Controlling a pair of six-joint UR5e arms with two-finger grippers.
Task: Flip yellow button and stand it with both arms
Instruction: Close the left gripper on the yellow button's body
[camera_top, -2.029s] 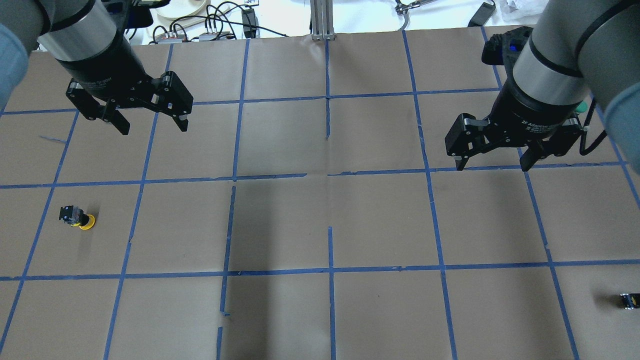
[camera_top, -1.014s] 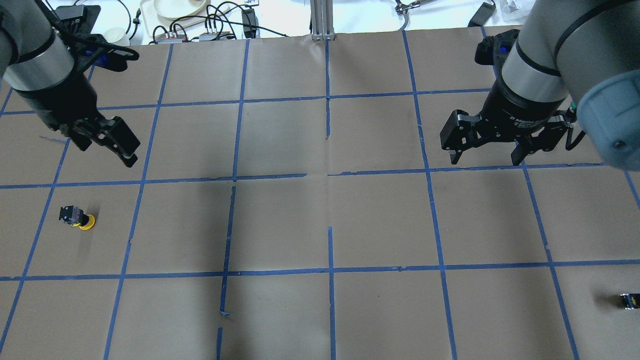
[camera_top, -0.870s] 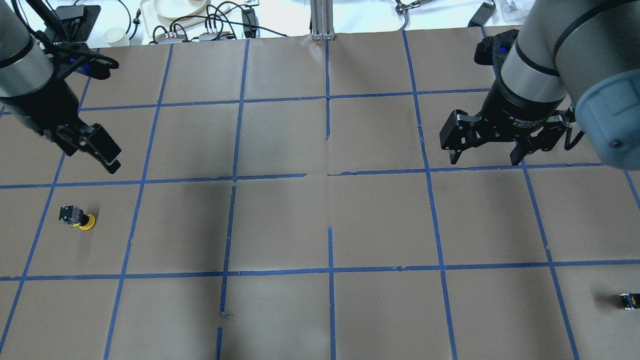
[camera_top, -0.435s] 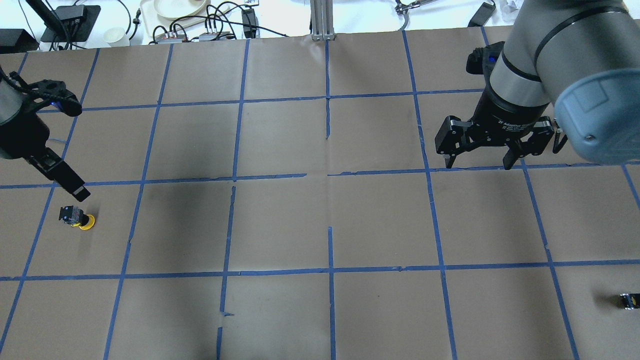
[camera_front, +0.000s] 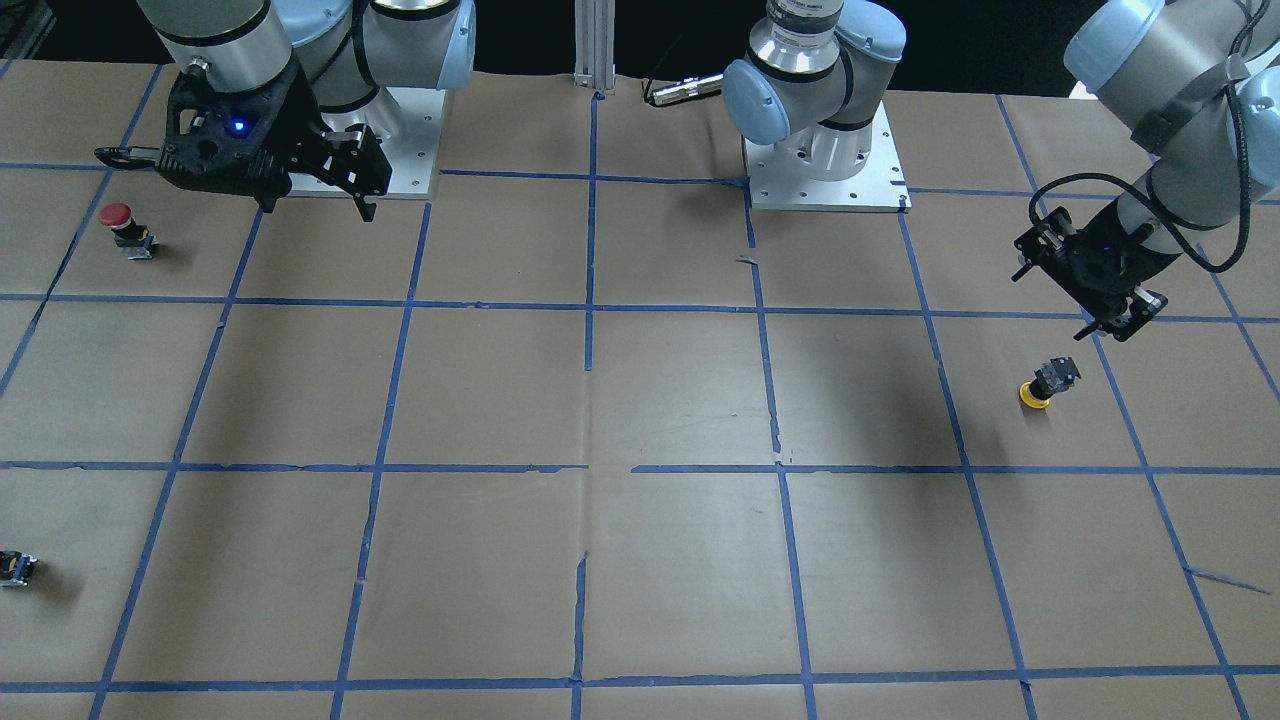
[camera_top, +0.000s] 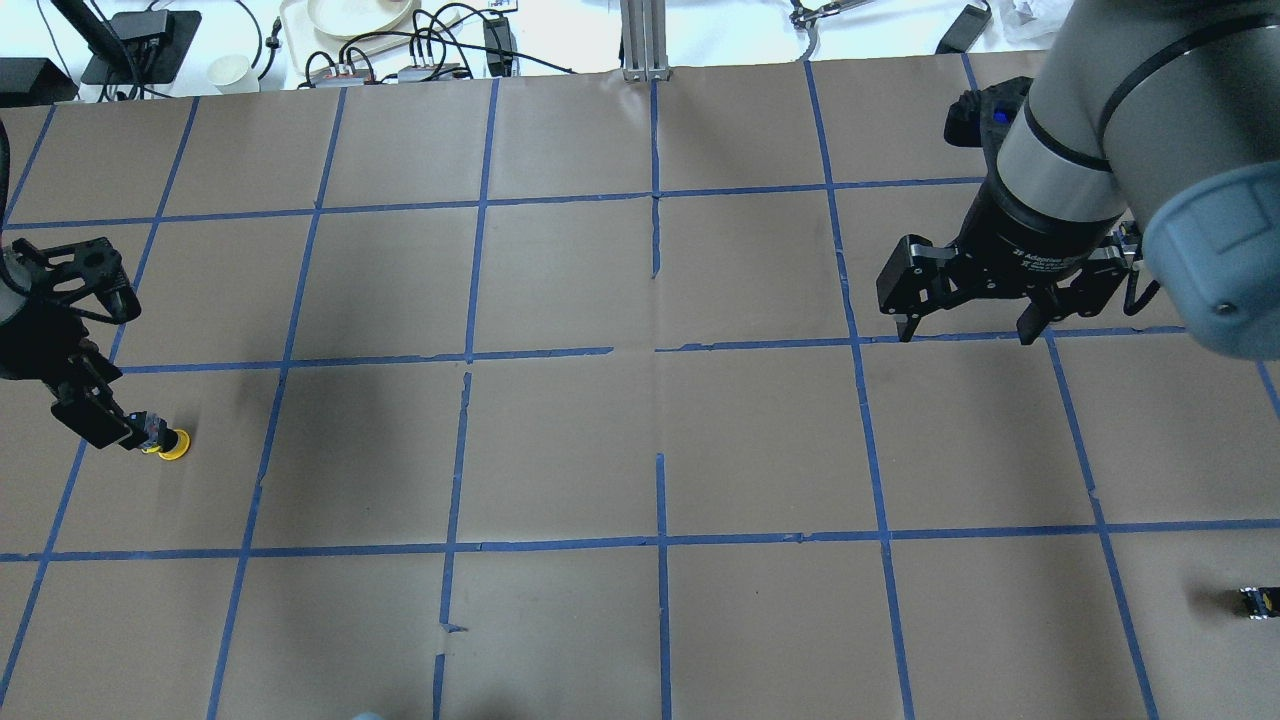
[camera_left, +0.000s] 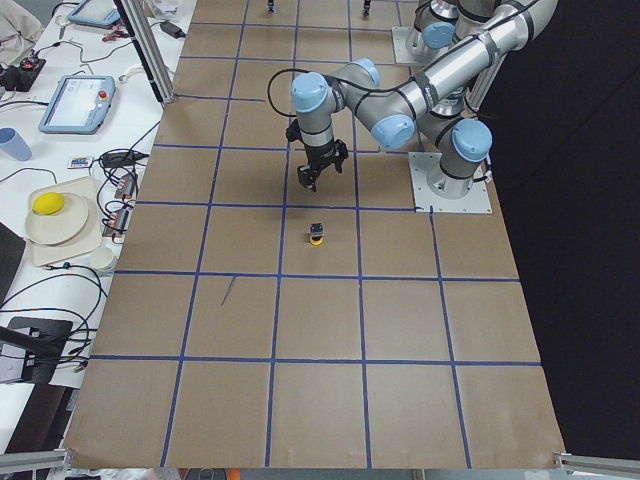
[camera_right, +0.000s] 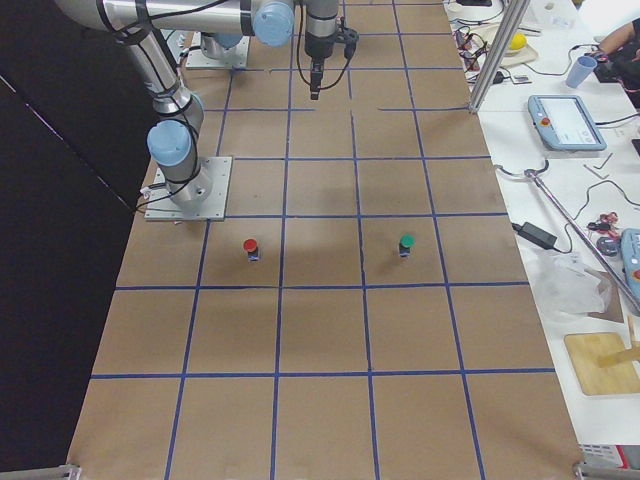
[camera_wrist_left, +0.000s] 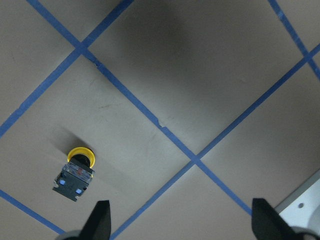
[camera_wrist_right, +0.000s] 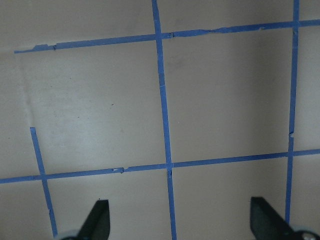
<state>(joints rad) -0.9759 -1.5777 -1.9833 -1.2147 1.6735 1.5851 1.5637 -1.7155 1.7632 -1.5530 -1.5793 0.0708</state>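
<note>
The yellow button (camera_top: 172, 443) stands upside down on the brown paper at the table's left, yellow cap under its black-grey body. It also shows in the front view (camera_front: 1043, 384), the left side view (camera_left: 316, 236) and the left wrist view (camera_wrist_left: 76, 172). My left gripper (camera_top: 105, 425) is open and empty, hovering above the button and slightly off to one side of it (camera_front: 1122, 322); its fingertips (camera_wrist_left: 102, 220) stand wide apart. My right gripper (camera_top: 965, 335) is open and empty, held high over the table's far right (camera_front: 318, 208).
A red-capped button (camera_front: 120, 222) stands near my right gripper. A green-capped button (camera_right: 405, 243) stands beside it in the right side view. The red-capped button's dark body shows at the near right edge of the top view, its cap out of frame. Blue tape lines grid the paper. Cables and trays lie beyond the far edge.
My left arm has swung from the far left down and toward the near side, ending over the yellow button. My right gripper has shifted only slightly. The button has not moved.
</note>
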